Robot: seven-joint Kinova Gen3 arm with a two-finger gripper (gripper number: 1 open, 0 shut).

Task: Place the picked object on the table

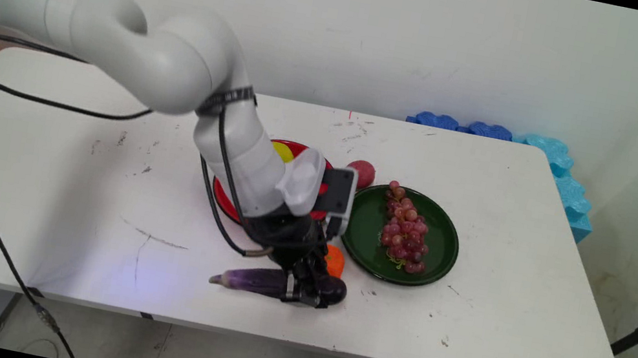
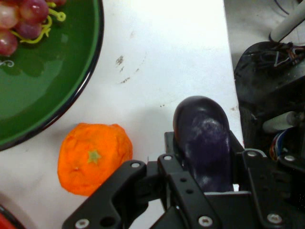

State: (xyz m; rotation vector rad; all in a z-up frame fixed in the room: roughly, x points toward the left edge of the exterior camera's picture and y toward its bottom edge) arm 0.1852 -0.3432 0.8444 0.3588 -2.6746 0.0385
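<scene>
1. The black claw (image 1: 309, 292) is down at the tabletop (image 1: 62, 186), its two fingers closed against the sides of a purple eggplant (image 1: 255, 279) near the fat, rounded end. The eggplant lies lengthwise close to the tabletop's near edge, stem pointing left in the main view.

2. An orange (image 2: 93, 157) sits just beside the claw, between the eggplant and a green plate (image 2: 52, 90) holding red grapes (image 1: 405, 230).

3. Risk, as a judgement: the grip is far off the eggplant's middle, so the long stem end could sag or swing, and the smooth, curved skin could let it slide out of the fingers.

4. Risk: the orange is so near that a sideways shift of the claw could knock it rolling against the green plate.

5. Risk: the eggplant lies near the tabletop's front edge; a slip could send it toward the floor.

6. Hidden: the arm covers most of a red plate (image 1: 304, 150) behind it; only a rim and a bit of something yellow (image 1: 283, 150) show. A reddish round fruit (image 1: 362, 173) stands beside that plate, partly masked by the wrist.

7. Hard to tell: whether the eggplant rests on the tabletop or is just clear of it, and where the fingertips actually meet the skin.
</scene>
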